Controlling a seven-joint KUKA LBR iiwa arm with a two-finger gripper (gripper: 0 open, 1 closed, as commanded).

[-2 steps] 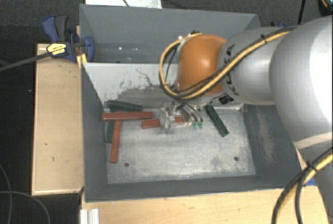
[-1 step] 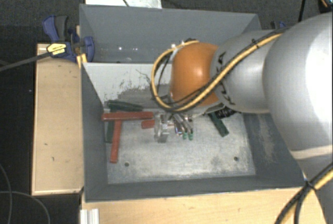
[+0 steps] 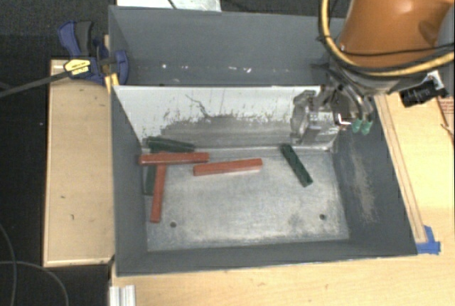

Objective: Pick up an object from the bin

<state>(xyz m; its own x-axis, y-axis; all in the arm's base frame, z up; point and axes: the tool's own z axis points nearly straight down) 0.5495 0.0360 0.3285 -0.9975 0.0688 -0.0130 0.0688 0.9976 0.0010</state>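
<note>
The hand (image 3: 316,128) is seen low in the grey bin (image 3: 249,215), close to its back wall. Whether it is apart or together cannot be told, and nothing is seen held in it. Just in front of the hand, nearly touching it, a short dark green stick (image 3: 295,164) is laid flat, its long axis slanted and its upper end nearest the hand. Well apart, further toward the view's left, a cluster of red-brown sticks (image 3: 227,168) is laid.
</note>
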